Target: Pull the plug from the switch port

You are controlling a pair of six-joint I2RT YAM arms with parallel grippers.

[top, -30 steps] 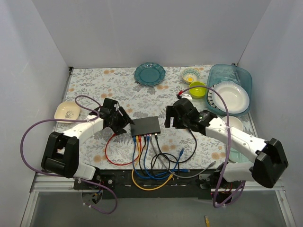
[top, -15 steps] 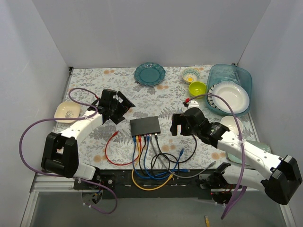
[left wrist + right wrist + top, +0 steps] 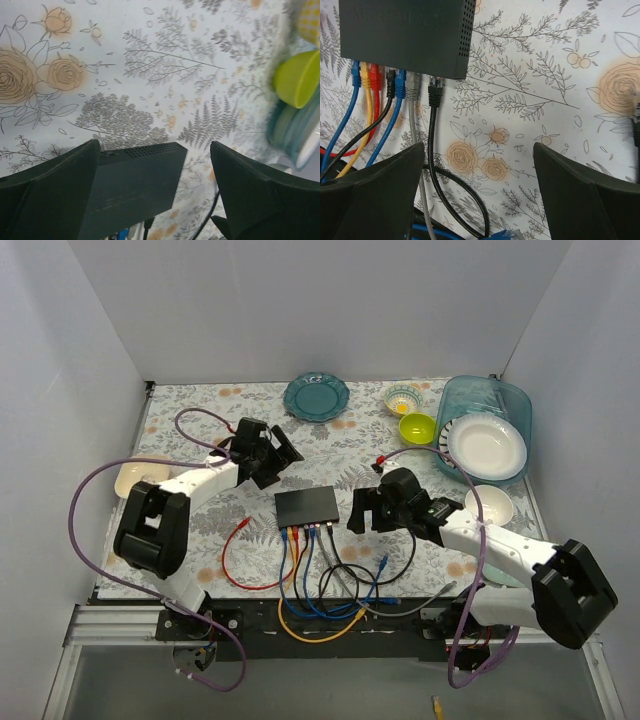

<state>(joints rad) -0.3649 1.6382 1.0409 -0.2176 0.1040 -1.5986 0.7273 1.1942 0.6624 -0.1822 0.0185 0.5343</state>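
The flat black rectangular switch box (image 3: 405,35) lies on the floral-patterned bench (image 3: 200,420), just ahead of the right jaws and a little to their left, its socket row facing them. A row of six plugs (image 3: 374,80) (blue, yellow, red, black, blue, grey) sits in the sockets. A seventh, the black plug (image 3: 435,93) on a black cable, lies at the end socket with its clear tip at the box's edge; I cannot tell whether it is seated. The right jaws stand wide apart and hold nothing, hovering just short of this plug. A tangle of coloured cables (image 3: 330,590) trails from the sockets beneath and behind them.

The left jaws, also spread wide and empty, hang over the box's far side, so that the box shows between their fingers. Off to their right are a lime-green plastic bowl (image 3: 295,77) and a translucent blue-green tub (image 3: 480,385) holding a white plate (image 3: 487,445). A dark teal plate (image 3: 316,397) sits well beyond both.
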